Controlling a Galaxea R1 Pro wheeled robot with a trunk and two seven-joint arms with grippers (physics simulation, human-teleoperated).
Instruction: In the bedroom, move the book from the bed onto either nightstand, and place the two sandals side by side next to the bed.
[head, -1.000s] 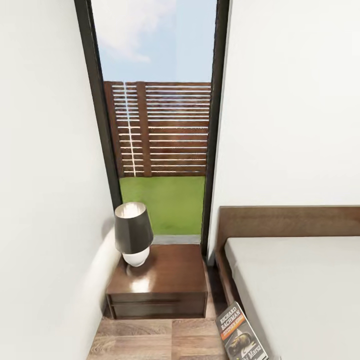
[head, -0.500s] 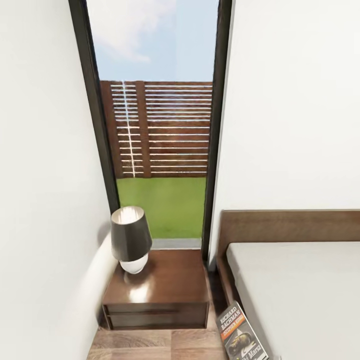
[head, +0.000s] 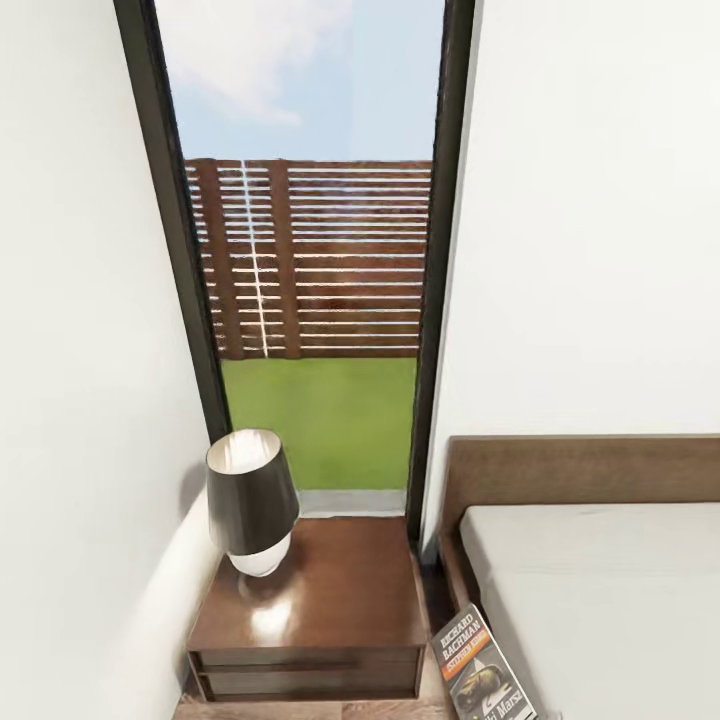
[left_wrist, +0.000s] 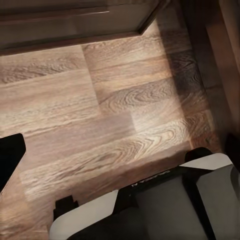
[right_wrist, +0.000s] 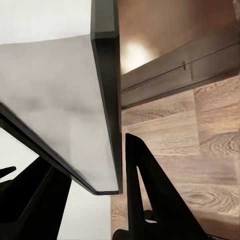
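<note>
Right jaws clamp the book beside the nightstand.

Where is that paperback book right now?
In the head view, the book is at the bottom right, upright in the gap between the nightstand and the bed, held up between the right gripper's fingers.

The dark-covered book with white "RICHARD BACHMAN" lettering stands tilted at the bed's near left edge, right of the glossy brown nightstand; the bed is pale-mattressed.
</note>
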